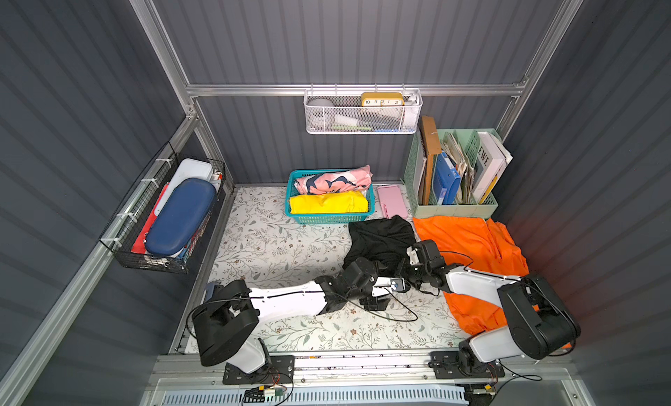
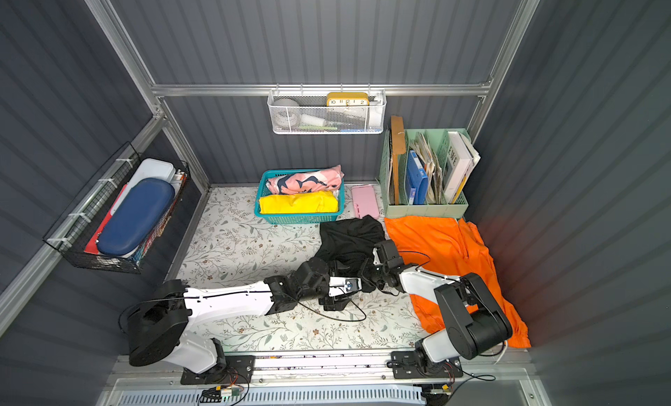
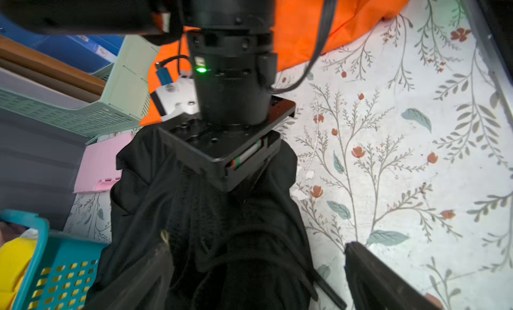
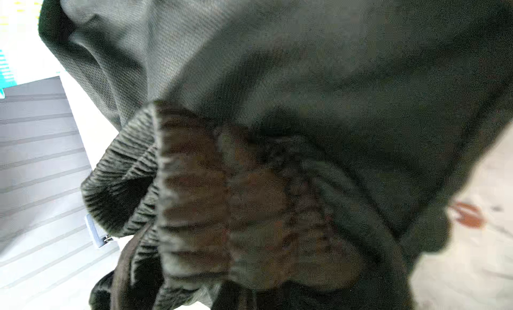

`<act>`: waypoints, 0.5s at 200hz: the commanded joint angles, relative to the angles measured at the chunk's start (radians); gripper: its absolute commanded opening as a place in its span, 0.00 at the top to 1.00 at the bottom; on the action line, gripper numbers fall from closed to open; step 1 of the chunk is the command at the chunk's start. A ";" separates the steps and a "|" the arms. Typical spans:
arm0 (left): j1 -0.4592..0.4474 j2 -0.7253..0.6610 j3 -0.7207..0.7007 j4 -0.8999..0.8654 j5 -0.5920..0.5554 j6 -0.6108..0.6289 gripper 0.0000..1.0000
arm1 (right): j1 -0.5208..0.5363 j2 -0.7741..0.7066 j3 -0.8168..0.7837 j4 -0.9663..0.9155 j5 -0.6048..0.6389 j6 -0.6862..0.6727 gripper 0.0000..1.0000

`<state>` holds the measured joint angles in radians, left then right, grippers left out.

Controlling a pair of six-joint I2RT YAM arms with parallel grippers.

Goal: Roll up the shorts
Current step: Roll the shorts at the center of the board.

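Black shorts (image 1: pixel 381 237) sit bunched right of centre on the floral table (image 1: pixel 276 248), just near of the teal basket (image 1: pixel 328 219). They are not flat and no roll has started.

The right gripper (image 3: pixel 241 181) comes down into the heap from above. Its fingertips are buried in the cloth and the jaws are pressed together. The right wrist view is filled with gathered elastic waistband, so the grip looks to be on the waistband end, probably to lift or drag it so the fabric can be straightened.

The left gripper (image 3: pixel 258 253) has its jaws spread wide. The fingers (image 3: pixel 369 278) stand either side of the near part of the black heap and hold nothing. It is likely waiting to take a second corner so both arms can pull the cloth flat.

Orange shorts (image 1: pixel 468 240) lie spread along the right edge, partly under the right arm, and look untouched. They are probably next in line.

The basket holds a yellow cloth (image 1: pixel 328 203) and a pink printed cloth (image 1: pixel 332 182), both bundled, so it may be the drop spot.

Risk: thin fabric could slip or twist if only one end is pulled.
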<state>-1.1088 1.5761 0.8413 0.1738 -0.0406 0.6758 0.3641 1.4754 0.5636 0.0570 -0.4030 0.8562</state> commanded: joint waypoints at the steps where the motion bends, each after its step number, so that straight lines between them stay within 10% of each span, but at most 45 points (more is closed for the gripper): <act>1: -0.019 0.058 0.015 0.003 -0.066 0.057 0.00 | -0.007 0.007 0.016 -0.020 -0.011 0.008 1.00; 100: 0.020 0.195 0.033 0.088 -0.054 0.053 0.00 | -0.026 -0.008 0.003 -0.020 -0.037 0.001 1.00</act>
<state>-1.1118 1.7515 0.8520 0.2562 -0.1123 0.7265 0.3492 1.4757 0.5640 0.0547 -0.4316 0.8562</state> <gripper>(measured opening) 0.997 0.039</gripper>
